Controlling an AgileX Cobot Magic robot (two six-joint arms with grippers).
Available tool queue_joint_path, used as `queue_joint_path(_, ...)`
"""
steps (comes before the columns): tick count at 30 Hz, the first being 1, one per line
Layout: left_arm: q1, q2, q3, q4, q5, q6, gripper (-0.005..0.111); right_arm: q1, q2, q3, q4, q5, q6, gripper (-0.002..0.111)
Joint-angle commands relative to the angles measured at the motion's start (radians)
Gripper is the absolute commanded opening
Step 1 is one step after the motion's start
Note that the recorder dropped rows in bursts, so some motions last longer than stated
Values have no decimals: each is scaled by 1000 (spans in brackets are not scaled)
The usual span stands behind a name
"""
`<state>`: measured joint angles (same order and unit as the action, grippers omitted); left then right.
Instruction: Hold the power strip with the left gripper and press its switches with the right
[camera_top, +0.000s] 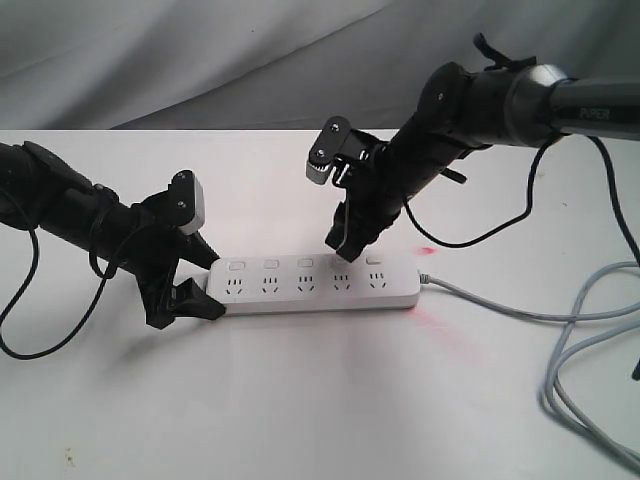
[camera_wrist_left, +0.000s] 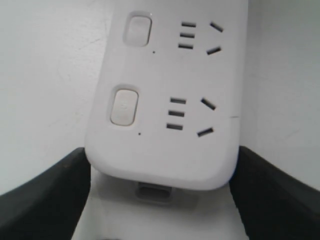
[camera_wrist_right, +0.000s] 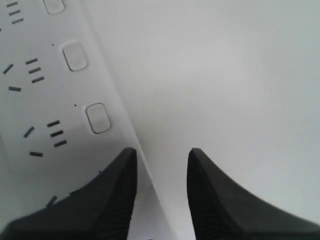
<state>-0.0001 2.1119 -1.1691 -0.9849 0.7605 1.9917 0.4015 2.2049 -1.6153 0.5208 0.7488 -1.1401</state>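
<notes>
Here the power strip (camera_top: 310, 290) lies flat on the white table (camera_top: 300, 400), its grey cord (camera_top: 480, 298) trailing right. The left gripper (camera_top: 210, 287) pinches its left end from both sides. Behind, the right gripper (camera_top: 338, 243), fingers slightly apart, hangs over the switches (camera_top: 305, 263), by the fourth.

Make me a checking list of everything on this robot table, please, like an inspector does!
Surface: white tabletop, faint red glow near the strip's cord end.
Job's things: long flat white plastic power strip lying flat; five small white squarish switches face up.
Clutter: nothing seen.
Grippers: black two-finger left gripper clamps the strip's cordless end; black two-finger right gripper, fingers slightly apart, points down at the fourth switch from there; contact unclear.
Cables: grey cord leaves the strip and loops aside; loose black cables hang by both arms.
Surroundings: wrinkled grey cloth backdrop.
</notes>
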Motion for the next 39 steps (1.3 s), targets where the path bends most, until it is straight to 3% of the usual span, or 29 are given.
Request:
queue_joint_path(1, 0, -2, -7, -9, 2, 1, 54, -6, 8, 2, -7, -3, 0, 32)
queue_joint_path(20, 0, -2, -7, -9, 2, 1, 54, -6, 37, 4, -17, 28, 0, 32)
queue_joint_path(39, 0, -2, -7, -9, 2, 1, 54, -8, 37, 106, -17, -57, -45, 32)
